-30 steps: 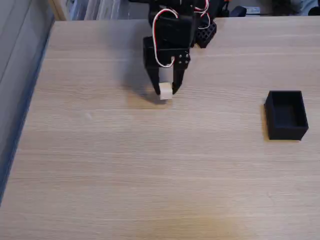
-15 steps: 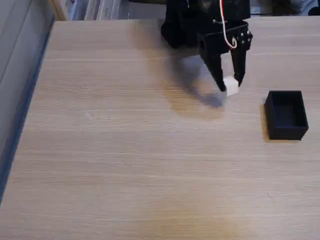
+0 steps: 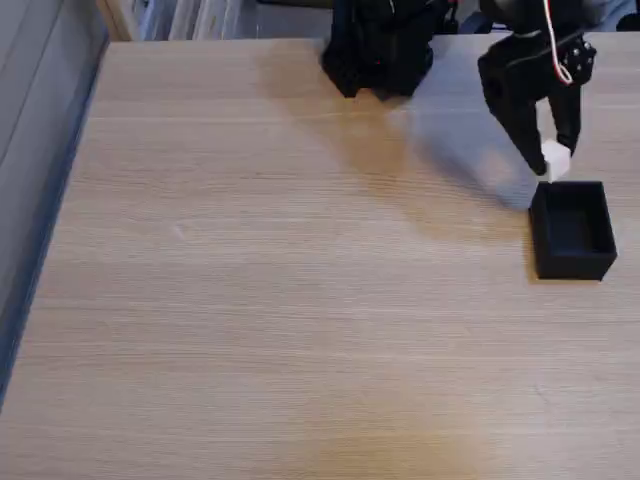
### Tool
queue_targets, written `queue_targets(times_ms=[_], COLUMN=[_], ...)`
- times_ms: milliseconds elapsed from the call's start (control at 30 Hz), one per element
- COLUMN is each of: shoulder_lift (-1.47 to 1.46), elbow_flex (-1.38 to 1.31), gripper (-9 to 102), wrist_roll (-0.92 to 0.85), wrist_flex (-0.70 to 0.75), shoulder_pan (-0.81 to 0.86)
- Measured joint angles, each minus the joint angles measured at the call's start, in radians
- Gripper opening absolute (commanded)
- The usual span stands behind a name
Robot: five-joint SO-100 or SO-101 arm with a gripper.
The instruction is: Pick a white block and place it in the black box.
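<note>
The gripper [image 3: 551,166], pinching the white block [image 3: 555,160], hangs at the black box's [image 3: 572,262] far rim (not over the opening), so a release here risks the block glancing off onto the table [image 3: 250,300].

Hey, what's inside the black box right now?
Nothing shows inside the black box; its dark floor looks bare, though shadow hides detail. The white block is above its far edge, held in the hand.

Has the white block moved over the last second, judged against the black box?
Yes. Held in the gripper, the white block has travelled rightward in the fixed view, and now sits just above the far edge of the unmoved black box.
</note>
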Motion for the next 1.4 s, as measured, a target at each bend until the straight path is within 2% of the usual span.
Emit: queue_targets(times_ms=[333,467,600,767,900,1100,1400], shoulder_lift=[-0.218,-0.241,-0.242,-0.242,-0.204,-0.066,0.330], elbow_flex=[-0.181,-0.210,-0.213,-0.213,-0.210,-0.101,0.282], gripper=[1,13,17,12,0,0,0], wrist_roll=[0.035,0.035,0.011,-0.020,-0.020,-0.023,-0.094], wrist_flex=[0.000,0.000,0.000,0.000,0.000,0.011,0.038], shoulder_pan=[-0.057,-0.048,-0.046,-0.018,0.002,0.078,0.331])
